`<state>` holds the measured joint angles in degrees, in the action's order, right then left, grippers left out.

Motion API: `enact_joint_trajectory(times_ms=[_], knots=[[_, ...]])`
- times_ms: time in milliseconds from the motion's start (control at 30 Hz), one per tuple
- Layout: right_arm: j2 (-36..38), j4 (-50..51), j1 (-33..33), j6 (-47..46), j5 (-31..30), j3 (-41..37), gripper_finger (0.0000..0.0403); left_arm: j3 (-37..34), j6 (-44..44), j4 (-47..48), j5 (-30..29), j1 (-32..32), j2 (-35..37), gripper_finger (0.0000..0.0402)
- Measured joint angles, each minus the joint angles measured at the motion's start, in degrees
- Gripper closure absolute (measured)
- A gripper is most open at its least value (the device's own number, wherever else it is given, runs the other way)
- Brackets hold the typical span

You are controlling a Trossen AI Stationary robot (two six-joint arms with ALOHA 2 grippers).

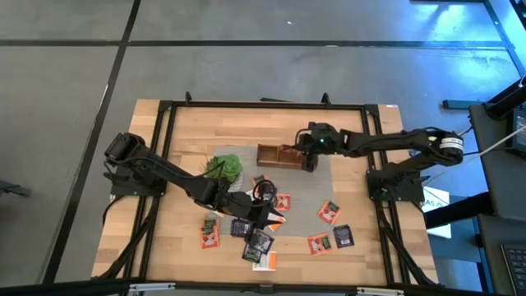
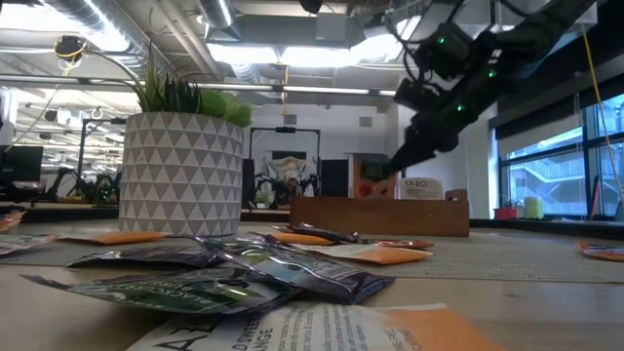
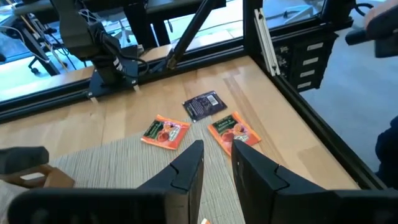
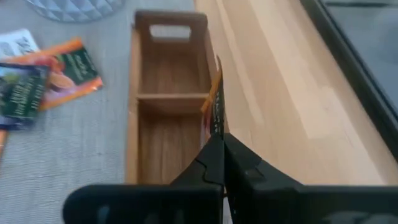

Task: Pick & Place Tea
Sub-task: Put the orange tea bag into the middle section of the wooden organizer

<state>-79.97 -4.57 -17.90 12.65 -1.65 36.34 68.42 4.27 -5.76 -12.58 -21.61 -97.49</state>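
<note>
The right hand (image 4: 217, 144), clamped on an orange sachet (image 4: 212, 102) held edge-up, hangs directly over the wooden box (image 4: 169, 106) toward the surface's far edge, the sachet's plane running along the box's long axis. The left hand (image 3: 216, 163), fingers apart, hovers over the loose sachets (image 1: 256, 234) near the front edge.

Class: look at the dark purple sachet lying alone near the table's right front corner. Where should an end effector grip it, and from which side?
Grip the dark purple sachet by one edge, coming straight down from above. It lies flat on the bare wood, thin and square, so there is no raised part to pinch. Its right edge faces open table; the orange sachet lies close on the other side.
</note>
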Motion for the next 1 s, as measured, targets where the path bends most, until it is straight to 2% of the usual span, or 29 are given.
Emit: enact_joint_trajectory(times_ms=[467, 533, 667, 733, 800, 1000], knots=[[-2.81, -1.94, -0.32, 2.77, -0.5, 0.0, 0.0354, 0.0, 0.07, 0.0, -0.01, 0.0, -0.02, 0.0321], [-2.81, -2.41, -0.3, 2.62, -2.78, 0.0, 0.0342, 0.0, 0.07, 0.01, 0.0, 0.0, -0.04, 0.032], [-2.72, -3.11, -0.13, -0.42, -12.62, 0.36, 0.0318, 0.0, 0.07, 0.0, 0.0, 0.0, -0.04, 0.0321], [-2.18, -2.55, 0.35, -2.79, -15.48, 1.39, 0.0309, 0.0, 0.04, 0.0, 0.0, 0.0, -0.04, 0.0323], [-0.86, -1.34, 1.5, -3.84, -14.2, 2.41, 0.0304, 0.0, -0.11, 0.0, 0.08, 0.0, -0.04, 0.0324], [5.26, 7.51, 8.79, -6.91, -2.43, 4.26, 0.0301, 0.0, -0.61, -0.17, 0.59, -0.17, -0.07, 0.0322]])
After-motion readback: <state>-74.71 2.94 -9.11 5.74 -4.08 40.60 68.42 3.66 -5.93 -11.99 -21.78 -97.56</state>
